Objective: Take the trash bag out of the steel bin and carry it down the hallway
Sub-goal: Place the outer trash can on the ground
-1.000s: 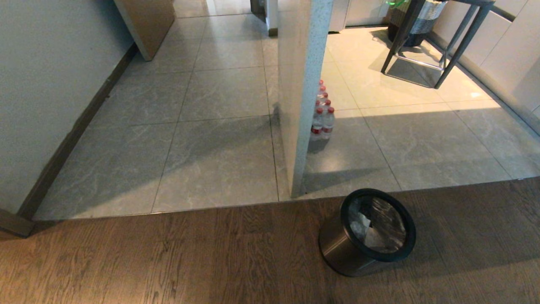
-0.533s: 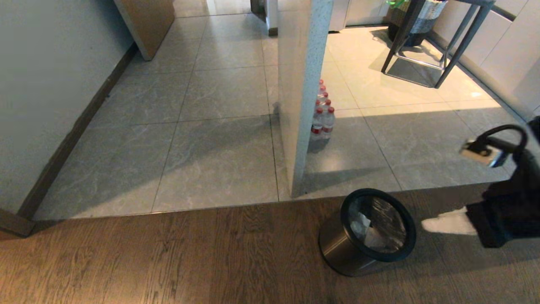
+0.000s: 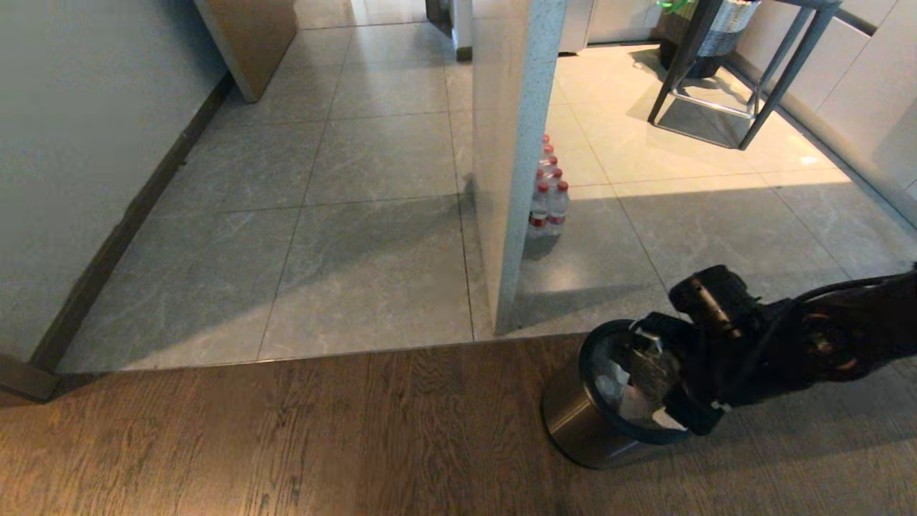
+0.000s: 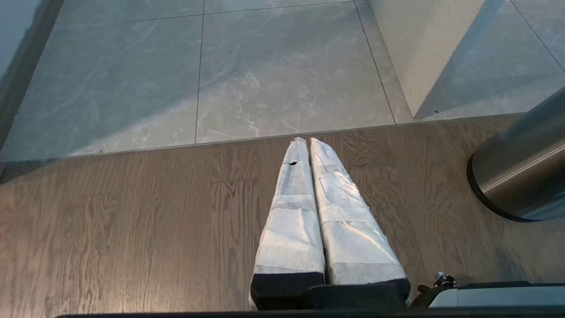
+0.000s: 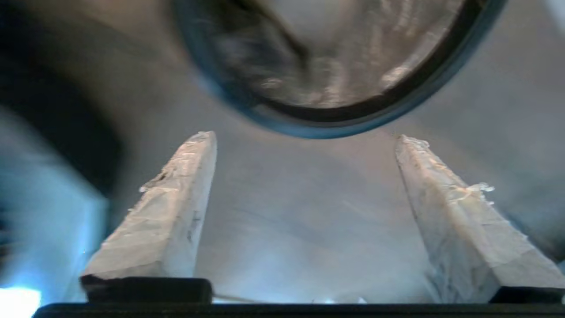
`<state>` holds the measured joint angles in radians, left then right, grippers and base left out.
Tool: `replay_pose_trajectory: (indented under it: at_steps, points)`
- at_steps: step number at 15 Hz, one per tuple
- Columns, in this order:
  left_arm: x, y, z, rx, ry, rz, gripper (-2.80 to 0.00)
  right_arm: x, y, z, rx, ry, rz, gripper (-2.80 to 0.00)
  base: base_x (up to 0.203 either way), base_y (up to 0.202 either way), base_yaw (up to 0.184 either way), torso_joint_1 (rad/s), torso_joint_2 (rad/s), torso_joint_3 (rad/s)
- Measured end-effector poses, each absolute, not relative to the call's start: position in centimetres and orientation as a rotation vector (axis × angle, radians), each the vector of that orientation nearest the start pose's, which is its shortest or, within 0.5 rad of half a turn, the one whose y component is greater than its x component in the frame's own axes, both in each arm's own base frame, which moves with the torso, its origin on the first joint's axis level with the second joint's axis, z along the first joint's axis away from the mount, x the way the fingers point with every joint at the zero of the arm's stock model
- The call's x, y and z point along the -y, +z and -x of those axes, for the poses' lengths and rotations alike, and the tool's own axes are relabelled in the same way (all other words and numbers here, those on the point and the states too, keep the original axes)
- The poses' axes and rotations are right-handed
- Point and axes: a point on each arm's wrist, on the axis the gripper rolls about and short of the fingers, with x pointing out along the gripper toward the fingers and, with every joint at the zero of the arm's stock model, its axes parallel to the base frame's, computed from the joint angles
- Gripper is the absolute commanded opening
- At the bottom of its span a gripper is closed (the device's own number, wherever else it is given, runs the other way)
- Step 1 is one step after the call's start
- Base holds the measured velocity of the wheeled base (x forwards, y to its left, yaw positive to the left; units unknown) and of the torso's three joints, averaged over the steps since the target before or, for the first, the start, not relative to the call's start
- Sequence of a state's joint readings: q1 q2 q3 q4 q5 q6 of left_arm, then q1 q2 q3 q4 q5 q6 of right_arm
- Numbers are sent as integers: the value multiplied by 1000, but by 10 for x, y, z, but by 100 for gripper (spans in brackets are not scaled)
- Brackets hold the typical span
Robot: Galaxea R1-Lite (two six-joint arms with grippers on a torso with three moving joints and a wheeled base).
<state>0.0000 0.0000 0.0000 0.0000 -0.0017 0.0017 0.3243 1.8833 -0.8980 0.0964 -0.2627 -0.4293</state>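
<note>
Swung in from the right, right hand (image 3: 663, 387) gapes empty over steel bin (image 3: 584, 423).

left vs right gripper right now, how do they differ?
Left gripper: fingers pressed together, shut; right gripper: fingers spread wide, open.
Left gripper hangs over bare wood floor, beside the steel bin; right gripper is above the steel bin's open mouth, over the trash bag.
Shared: white-wrapped fingers, neither holding anything.

no readable text, labels, brands, numbers or signs anywhere
</note>
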Motion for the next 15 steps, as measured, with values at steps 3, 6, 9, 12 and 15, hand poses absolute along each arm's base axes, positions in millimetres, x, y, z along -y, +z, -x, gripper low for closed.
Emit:
replay_pose_trajectory:
  at_steps: [3,6,9,12,15]
  points:
    - [0,75,23,0,-1,-1,-280,-104,64,-306,-1022,198,791,0,0,0,0,0,0,0]
    - [0,75,23,0,-2,-2,-280,-119,48,-319,-968,282,748,0,0,0,0,0,0,0]
    - [0,75,23,0,-2,-2,-280,-128,41,-320,-987,399,770,0,0,0,0,0,0,0]
    - [0,75,23,0,-2,-2,-280,-132,35,-321,-986,456,758,0,0,0,0,0,0,0]
    - [0,75,23,0,-2,-2,-280,-134,27,-324,-953,450,746,0,0,0,0,0,0,0]
